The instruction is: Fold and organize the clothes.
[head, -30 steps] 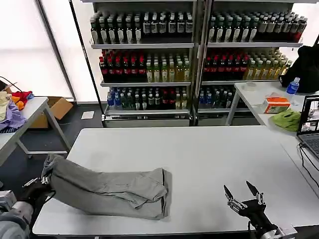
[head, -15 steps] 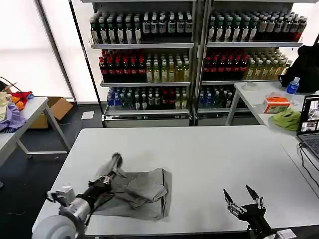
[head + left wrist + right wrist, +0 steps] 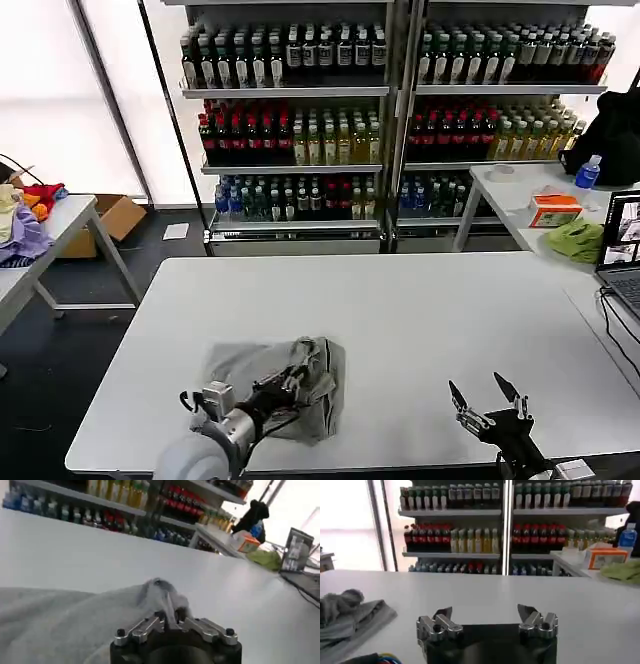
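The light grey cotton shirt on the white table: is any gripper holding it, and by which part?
The left gripper pinches a bunched fold of the light grey cotton shirt at its right end. The right gripper is open, holding nothing.

no readable text, bottle labels on the shelves too small to read

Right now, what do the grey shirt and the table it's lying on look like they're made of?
The grey shirt, pinched by the left gripper, looks like soft matte knit fabric, probably cotton: it bunches into loose folds and shows no shine. The table looks like a smooth white laminate or coated board, since it faintly reflects light; what lies under the surface cannot be told.
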